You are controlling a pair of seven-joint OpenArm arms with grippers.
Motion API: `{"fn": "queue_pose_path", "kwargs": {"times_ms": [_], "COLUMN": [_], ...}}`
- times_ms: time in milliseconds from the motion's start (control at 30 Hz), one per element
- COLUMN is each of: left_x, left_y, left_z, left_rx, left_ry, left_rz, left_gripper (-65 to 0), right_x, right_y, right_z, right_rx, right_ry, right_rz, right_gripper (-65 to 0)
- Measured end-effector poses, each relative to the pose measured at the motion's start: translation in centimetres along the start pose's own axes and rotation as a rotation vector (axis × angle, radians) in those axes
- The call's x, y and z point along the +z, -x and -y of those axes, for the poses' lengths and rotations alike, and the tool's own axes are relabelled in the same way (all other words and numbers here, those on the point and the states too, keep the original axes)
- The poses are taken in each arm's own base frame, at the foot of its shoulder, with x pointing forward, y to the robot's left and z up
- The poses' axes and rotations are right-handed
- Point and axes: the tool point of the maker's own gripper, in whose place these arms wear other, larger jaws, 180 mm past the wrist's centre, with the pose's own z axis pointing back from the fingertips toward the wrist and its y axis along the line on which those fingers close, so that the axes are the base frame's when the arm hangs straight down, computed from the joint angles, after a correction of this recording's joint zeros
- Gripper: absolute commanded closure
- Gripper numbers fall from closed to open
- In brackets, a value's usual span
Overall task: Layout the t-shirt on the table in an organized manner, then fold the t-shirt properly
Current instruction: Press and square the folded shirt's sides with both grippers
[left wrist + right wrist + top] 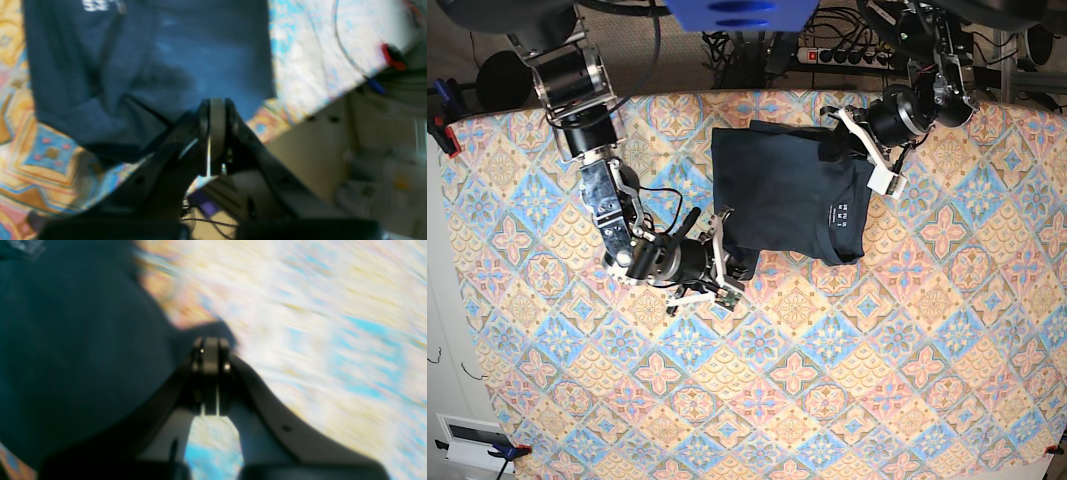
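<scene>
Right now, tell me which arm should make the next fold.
Either: both. The left gripper is empty above the t-shirt's far edge, the right gripper above its near corner; probably they fold together.

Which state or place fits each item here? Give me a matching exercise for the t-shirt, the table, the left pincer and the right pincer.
Column one:
1. t-shirt
2. table
3. left pincer
4. right pincer

Column two:
A. shut above the shirt's far edge, on the base view's right
B. covered in a colourful tile pattern
C. dark, partly folded, white neck label showing
D. shut above the shirt's near-left corner

Pairs: 1-C, 2-B, 3-A, 4-D
</scene>
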Motion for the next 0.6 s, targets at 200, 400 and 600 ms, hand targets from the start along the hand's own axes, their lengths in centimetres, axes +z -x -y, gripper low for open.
{"fn": "queue_pose_path", "kwargs": {"times_ms": [200,400,600], "left_x": [-3.3,-5.0,-5.6], "left_y": [3.5,5.5,3.5], "left_z": [-0.9,-2.0,-3.6], "left_rx": [-0.071,-0.077,-0.103], "left_ry": [-0.052,-0.026,-0.034], "left_rz": [-0.113,-0.145,-0.126], "left_gripper": [0.0,0.0,0.0], "right_x": [-2.0,-3.3,-3.0], "right_y": [2.2,6.5,6.0], "right_z": [1.1,0.9,0.9], "right_rx": [-0.052,-0.006,0.003], "right_ry": [0.003,0.030,0.046], "right_rz": [-0.060,-0.224,-0.205], "right_gripper": [-0.2,-0.2,-0.2]}}
